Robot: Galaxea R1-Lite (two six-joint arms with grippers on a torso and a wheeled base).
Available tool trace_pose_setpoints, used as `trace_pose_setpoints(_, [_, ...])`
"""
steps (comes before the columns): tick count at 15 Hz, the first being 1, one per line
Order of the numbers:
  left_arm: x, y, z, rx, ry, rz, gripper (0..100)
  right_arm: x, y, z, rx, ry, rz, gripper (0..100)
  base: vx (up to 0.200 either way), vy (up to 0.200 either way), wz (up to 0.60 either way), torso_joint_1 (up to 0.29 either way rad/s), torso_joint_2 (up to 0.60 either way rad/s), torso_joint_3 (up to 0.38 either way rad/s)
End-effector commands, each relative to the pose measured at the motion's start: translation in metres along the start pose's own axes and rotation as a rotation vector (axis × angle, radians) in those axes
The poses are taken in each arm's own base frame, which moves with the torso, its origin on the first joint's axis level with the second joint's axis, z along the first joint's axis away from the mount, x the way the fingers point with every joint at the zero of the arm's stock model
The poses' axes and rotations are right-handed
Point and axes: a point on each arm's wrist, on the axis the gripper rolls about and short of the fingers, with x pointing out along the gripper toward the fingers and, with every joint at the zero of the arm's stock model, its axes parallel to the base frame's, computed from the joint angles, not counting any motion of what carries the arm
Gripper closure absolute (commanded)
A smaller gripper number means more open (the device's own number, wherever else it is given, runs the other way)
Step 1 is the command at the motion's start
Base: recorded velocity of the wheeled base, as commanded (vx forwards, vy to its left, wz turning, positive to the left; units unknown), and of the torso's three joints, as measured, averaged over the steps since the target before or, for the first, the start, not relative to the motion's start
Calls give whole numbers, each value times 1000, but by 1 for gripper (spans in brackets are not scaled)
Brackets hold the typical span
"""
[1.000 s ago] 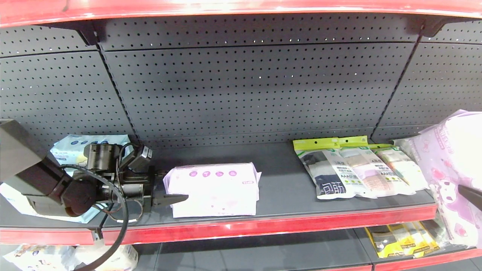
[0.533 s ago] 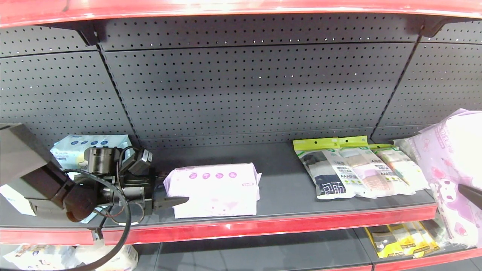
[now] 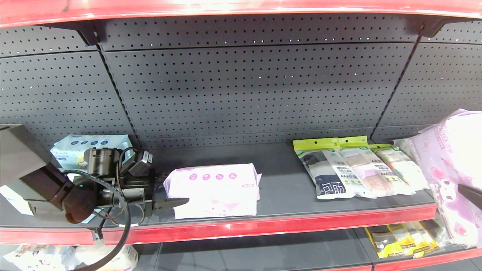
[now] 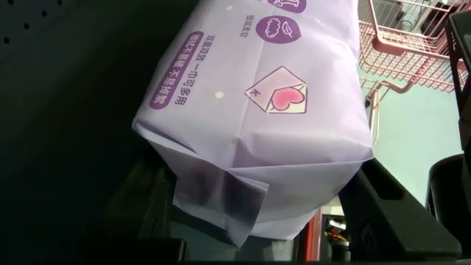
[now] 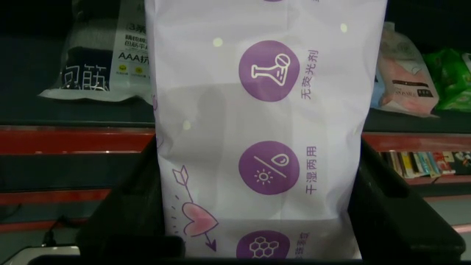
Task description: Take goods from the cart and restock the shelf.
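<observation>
A white and pink pack (image 3: 216,188) lies flat on the grey shelf (image 3: 278,177), left of the middle. My left gripper (image 3: 175,188) is at its left end, shut on it, one finger on each side of the pack (image 4: 257,110); the near finger (image 3: 173,202) lies along the pack's front side. At the far right my right gripper (image 5: 257,221) is shut on a larger pink cartoon-print pack (image 3: 455,169), holding it upright in front of the shelf's right end. That pack's white face with purple icons (image 5: 272,132) lies between the fingers, and one dark fingertip (image 3: 470,195) crosses it.
A blue tissue pack (image 3: 90,145) lies behind my left arm. Three green-topped bags (image 3: 350,169) lie right of middle, with bare shelf between them and the pink pack. The shelf has a red front lip (image 3: 263,226). Yellow packs (image 3: 403,235) sit on the lower shelf. A red cart (image 4: 405,37) stands behind.
My left gripper's near finger is still along the pack's front side. The pack stays flat on the shelf. The right arm and its pack have not moved.
</observation>
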Motion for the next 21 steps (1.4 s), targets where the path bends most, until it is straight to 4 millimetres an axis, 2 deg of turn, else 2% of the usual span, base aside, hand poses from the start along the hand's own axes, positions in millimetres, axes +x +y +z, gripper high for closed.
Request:
trace_pose_setpoints(1, [2,-4,-1,0,3,-7,100,0,0,0,-1,1,2,100,0,0,0,0,0,0])
trace_pose_setpoints(6, [1,-9,-4,0,1,-8,100,0,0,0,-1,-1,1,100,0,0,0,0,0,0])
trace_pose_setpoints(21, [0,-7,-1,6,-5,-3,100,-2,0,1,-1,-10,-3,100,0,0,0,0,0,0])
